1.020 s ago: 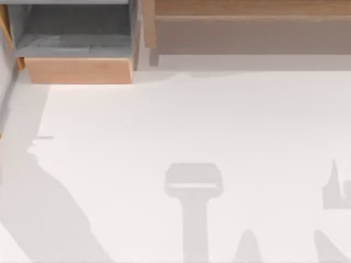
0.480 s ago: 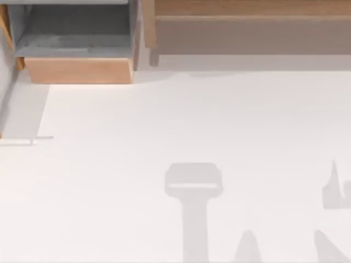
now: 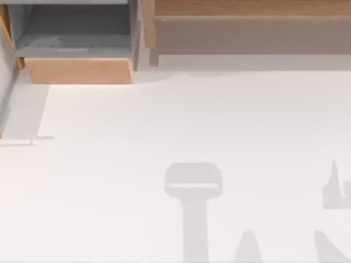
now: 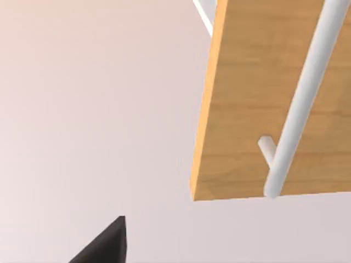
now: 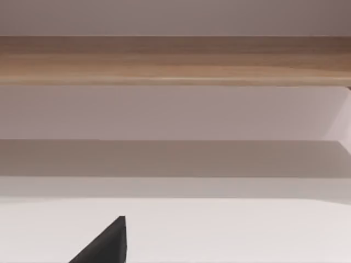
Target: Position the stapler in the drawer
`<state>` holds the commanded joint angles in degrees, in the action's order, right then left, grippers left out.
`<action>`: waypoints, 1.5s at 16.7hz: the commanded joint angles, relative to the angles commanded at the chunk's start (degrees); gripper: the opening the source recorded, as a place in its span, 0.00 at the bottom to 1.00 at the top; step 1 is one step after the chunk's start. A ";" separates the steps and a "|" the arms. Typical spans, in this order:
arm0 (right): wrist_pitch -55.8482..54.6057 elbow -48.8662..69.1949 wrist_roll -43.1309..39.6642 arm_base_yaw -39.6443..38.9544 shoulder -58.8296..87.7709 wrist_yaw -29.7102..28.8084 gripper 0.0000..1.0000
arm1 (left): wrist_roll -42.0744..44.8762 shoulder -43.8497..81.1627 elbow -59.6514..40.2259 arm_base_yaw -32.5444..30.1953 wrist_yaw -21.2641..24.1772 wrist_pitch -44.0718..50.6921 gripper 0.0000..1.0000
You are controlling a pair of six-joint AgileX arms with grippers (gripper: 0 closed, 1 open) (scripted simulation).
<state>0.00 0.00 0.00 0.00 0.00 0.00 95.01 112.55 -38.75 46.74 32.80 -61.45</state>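
The drawer (image 3: pixel 77 70) stands pulled out at the table's far left, its grey floor bare behind a light tan front panel. The left wrist view looks at that tan front panel (image 4: pixel 241 109) from close by, with a white bar handle (image 4: pixel 299 104) across it. A dark corner of my left gripper (image 4: pixel 107 246) pokes in at the picture's edge, apart from the panel. A dark corner of my right gripper (image 5: pixel 107 246) hangs over the white table, facing the long wooden unit. The stapler is out of view.
A long brown wooden shelf unit (image 3: pixel 247 27) runs along the far edge to the right of the drawer, and it spans the right wrist view (image 5: pixel 175 60). Grey shadows (image 3: pixel 193 186) lie on the white table (image 3: pixel 181 120) near the front.
A broad shadow that lay over the table's left side a second ago has gone. The drawer and shelf unit have not moved.
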 joint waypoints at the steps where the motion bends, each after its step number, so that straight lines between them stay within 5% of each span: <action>1: 0.00 0.00 0.00 0.00 0.00 0.00 1.00 | -0.17 0.26 2.62 -0.65 1.66 -4.58 1.00; 9: 0.00 0.00 0.00 0.00 0.00 0.00 1.00 | -3.76 1.54 13.56 -5.45 10.70 -26.53 1.00; 25: 0.00 0.00 0.00 0.00 0.00 0.00 1.00 | -3.92 3.32 9.20 -8.99 7.41 -24.20 1.00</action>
<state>0.00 0.00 0.00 0.00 0.00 0.00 91.08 115.87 -29.55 37.75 40.20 -85.65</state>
